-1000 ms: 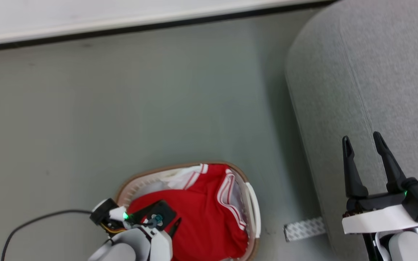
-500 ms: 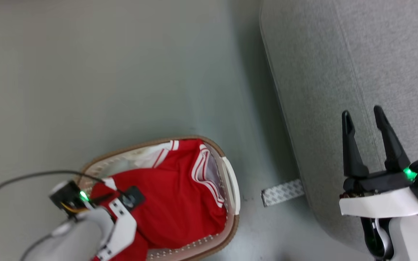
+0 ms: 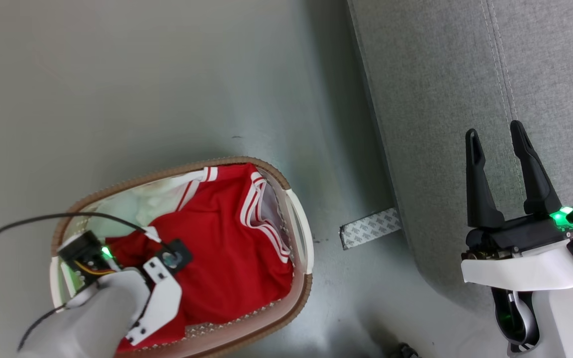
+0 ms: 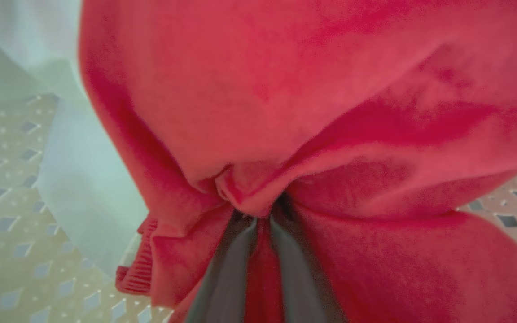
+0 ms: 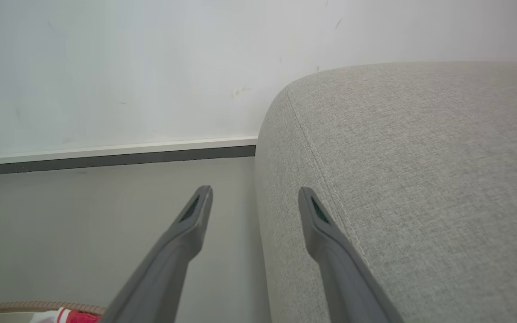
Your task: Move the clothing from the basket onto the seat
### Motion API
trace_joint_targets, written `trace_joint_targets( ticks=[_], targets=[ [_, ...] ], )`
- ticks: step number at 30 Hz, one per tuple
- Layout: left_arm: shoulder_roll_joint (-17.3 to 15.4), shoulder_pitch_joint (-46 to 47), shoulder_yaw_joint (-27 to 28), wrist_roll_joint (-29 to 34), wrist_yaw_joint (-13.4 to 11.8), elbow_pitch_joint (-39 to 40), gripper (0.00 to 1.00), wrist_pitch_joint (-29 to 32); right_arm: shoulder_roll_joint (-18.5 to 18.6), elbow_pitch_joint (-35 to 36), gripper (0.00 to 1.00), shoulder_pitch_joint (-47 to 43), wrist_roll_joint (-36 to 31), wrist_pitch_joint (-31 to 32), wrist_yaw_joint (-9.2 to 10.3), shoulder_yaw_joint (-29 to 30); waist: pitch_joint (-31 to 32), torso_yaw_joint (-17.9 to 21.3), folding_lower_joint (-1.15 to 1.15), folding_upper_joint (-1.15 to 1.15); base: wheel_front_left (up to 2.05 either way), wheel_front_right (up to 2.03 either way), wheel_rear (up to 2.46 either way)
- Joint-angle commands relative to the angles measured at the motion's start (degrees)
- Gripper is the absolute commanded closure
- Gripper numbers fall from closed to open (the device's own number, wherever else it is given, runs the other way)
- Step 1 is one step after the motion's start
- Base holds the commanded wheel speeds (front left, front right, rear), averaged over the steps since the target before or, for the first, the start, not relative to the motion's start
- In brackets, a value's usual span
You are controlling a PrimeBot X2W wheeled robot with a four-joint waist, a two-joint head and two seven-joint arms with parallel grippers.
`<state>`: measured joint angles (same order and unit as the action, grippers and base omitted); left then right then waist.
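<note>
Left fingers point(image 4: 228, 273) have sunk into the clothing point(image 4: 312, 89), pinching a fold; right fingers point(image 5: 182, 242) gape empty.

No words, labels, brands, numbers or signs can be read. The pale strip point(image 3: 370, 228) on the floor point(image 3: 167, 74) just beside the seat point(image 3: 440, 124) carries a fine repeated print, too small to make out.
</note>
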<state>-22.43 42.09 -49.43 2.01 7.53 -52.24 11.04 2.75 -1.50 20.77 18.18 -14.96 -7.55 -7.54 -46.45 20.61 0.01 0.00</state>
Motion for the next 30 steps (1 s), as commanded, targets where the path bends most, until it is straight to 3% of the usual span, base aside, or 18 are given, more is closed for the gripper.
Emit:
trace_joint_targets(
  ticks=[1,9,20,26,30],
  targets=[
    [0.4,0.34,-0.44,-0.8,-0.13,0.08,1.0,-0.37,0.05,-0.18,0.0,0.04,-0.01,-0.16,0.12,0.25,0.64,-0.49,-0.01,0.0,0.0,0.0,0.0],
    [4.93,-1.61,0.23,-5.27,-0.55,2.52,1.0,-4.9,0.07,-2.74,0.0,-1.98,-2.7,-0.17,0.12,2.23,8.91,-5.32,-0.01,0.0,0.0,0.0,0.0],
    [10.04,-12.08,1.97,-12.46,-1.54,6.22,1.0,-10.96,0.14,-7.62,0.0,-10.73,-7.87,-0.16,0.12,5.65,29.61,-14.51,-0.01,0.0,0.0,0.0,0.0],
    [10.84,-17.29,3.54,-15.8,-3.18,11.31,1.0,-11.6,0.15,-9.11,0.0,-16.3,-9.96,-0.16,0.12,7.46,38.51,-19.19,-0.01,0.0,0.0,0.0,0.0],
    [9.46,-20.09,5.21,-17.34,-5.42,16.59,1.0,-11.29,0.15,-9.52,0.0,-18.83,-10.61,-0.16,0.12,8.42,42.83,-21.03,-0.01,0.0,0.0,0.0,0.0]
  ],
)
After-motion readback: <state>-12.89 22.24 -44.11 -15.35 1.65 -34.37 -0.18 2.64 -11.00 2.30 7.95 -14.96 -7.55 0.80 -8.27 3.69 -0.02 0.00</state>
